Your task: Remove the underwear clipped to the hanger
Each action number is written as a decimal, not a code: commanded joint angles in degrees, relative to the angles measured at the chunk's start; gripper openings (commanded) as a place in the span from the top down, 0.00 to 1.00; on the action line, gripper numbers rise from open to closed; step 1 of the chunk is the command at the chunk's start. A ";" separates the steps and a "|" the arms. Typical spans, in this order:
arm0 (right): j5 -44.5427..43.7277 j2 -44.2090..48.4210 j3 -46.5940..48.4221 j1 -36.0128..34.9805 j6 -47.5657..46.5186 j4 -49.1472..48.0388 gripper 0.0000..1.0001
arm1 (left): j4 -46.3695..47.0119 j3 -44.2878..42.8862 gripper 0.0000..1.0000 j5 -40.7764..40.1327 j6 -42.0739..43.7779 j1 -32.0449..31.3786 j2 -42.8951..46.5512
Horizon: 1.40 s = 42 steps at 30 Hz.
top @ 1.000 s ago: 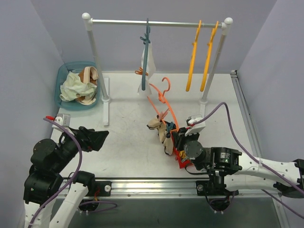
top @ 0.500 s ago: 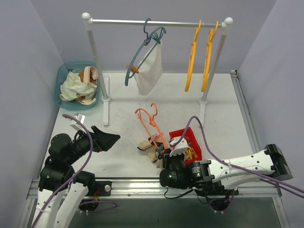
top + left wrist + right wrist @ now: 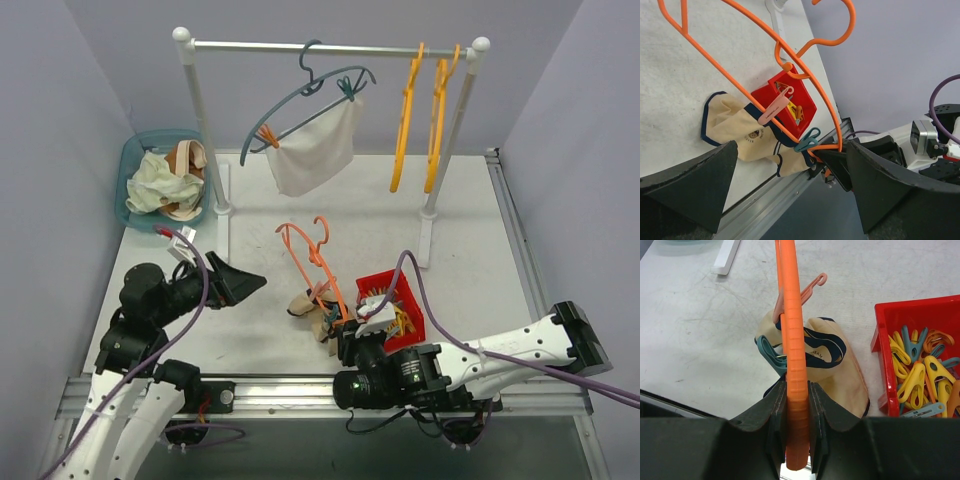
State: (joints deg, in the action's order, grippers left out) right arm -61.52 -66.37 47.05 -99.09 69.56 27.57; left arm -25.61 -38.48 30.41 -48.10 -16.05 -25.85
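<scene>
Since the earlier frames, the teal hanger (image 3: 300,100) on the rail (image 3: 260,46) has swung from edge-on to broadside, so the white underwear (image 3: 315,150) clipped to it now faces the camera. The left gripper (image 3: 250,285) has advanced across the tabletop (image 3: 260,220) toward the orange hanger (image 3: 310,255), and the right arm has drawn back to the near edge.

The right gripper (image 3: 797,405) is clamped on the bar of the orange hanger. The cream underwear (image 3: 315,310), trimmed in dark blue, hangs above the tabletop just beyond its fingers, under the bar and clipped to it. The left gripper stands spread wide with nothing between its fingers; the cream underwear lies between it and the right gripper, apart from the left fingertips.

From above we see only a small crumpled shape at the hanger's near end. The left wrist view resolves a pink clip (image 3: 774,107) and a teal clip (image 3: 807,140) pinning the fabric to the bar, and a small round emblem on the cloth. The right wrist view shows the fingers meeting the bar on both sides, and a red bin (image 3: 885,320) of loose clips (image 3: 920,365) to the right of the underwear.

Against the frame half a second earlier, the orange hanger and the underwear have hardly shifted.
</scene>
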 commanded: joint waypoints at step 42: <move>-7.21 -1.40 7.88 -0.67 -2.50 3.89 1.00 | -2.95 -23.05 0.07 -71.71 8.91 -52.32 -43.32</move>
State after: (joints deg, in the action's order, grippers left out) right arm -64.14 -67.64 52.16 -99.42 65.80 29.67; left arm -28.42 -58.76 -35.75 -37.56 -67.26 -68.88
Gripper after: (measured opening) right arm 0.189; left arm 0.947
